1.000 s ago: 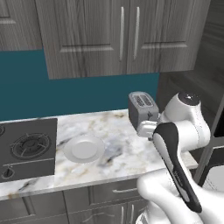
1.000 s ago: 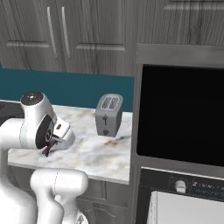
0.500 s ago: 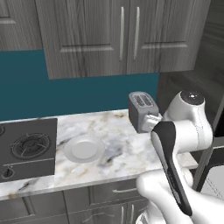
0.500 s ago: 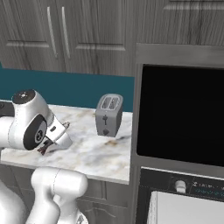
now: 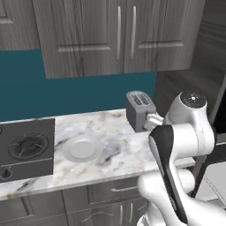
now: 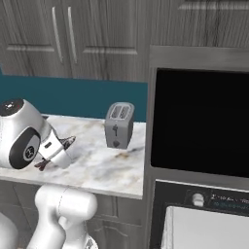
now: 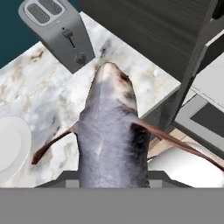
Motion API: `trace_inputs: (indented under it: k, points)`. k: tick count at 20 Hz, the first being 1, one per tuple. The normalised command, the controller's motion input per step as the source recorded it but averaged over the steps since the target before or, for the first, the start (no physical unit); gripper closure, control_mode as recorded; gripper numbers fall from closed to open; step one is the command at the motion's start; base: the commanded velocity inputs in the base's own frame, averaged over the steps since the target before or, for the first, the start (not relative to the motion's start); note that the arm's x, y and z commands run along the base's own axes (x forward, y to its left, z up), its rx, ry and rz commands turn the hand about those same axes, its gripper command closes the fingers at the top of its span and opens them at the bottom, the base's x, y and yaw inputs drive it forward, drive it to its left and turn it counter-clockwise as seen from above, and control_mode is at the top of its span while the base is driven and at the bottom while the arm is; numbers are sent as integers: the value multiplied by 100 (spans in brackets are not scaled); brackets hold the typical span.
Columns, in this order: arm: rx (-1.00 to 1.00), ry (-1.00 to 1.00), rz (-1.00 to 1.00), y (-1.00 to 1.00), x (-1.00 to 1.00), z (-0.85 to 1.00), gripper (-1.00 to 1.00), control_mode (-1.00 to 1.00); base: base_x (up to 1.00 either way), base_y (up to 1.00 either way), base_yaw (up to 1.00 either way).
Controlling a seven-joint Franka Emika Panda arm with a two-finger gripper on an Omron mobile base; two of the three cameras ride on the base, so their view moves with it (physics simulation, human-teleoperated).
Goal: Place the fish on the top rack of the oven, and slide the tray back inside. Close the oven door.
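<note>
Gripping the fish [image 7: 111,135] by its rear body, the fingers stand wide apart around it, showing on either side of its body in the hand view, and the grasp is judged from how the fish juts straight out along the hand with its snout toward twelve o'clock. Holding it near the tail end makes sense: the long free front can be laid down first on the tray. In the right base view the fish [image 6: 64,144] shows as a dark sliver poking from the hand, lifted above the marble tabletop [image 6: 102,165] rather than resting on it. From the fish outward in the hand view, the white plate [image 7: 11,146] lies bare at nine o'clock, where the fish presumably came from, and the silver toaster [image 7: 61,30] stands at eleven o'clock, near the cabinet wall. The oven [image 6: 202,121] stands at four o'clock of the hand in the right base view, open below the separate black-fronted panel, and the pale tray [image 6: 211,227] is pulled out low at five o'clock, ready to receive the load; I judge the carry toward it is under way. The oven door [image 7: 202,119] shows as a grey frame with dark glass hanging open at three o'clock in the hand view. Counting: one fish, one plate [image 5: 82,148], one toaster [image 5: 139,110], one stove burner [image 5: 27,146], one oven, one tray, one door.
</note>
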Motion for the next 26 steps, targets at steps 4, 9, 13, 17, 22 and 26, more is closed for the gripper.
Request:
trace_inputs:
  k: [4, 9, 13, 17, 22, 26]
  points:
    - [0, 0, 0, 0, 0, 0, 100, 100, -59, 0, -8]
    - [0, 0, 0, 0, 0, 0, 100, 100, -49, 10, -10]
    - [0, 0, 0, 0, 0, 0, 100, 100, -30, 5, -27]
    - [0, 0, 0, 0, 0, 0, 100, 100, -24, 16, -39]
    - [0, 0, 0, 0, 0, 0, 100, 100, -18, 29, -45]
    - [0, 0, 0, 0, 0, 0, 100, 100, -33, 28, -48]
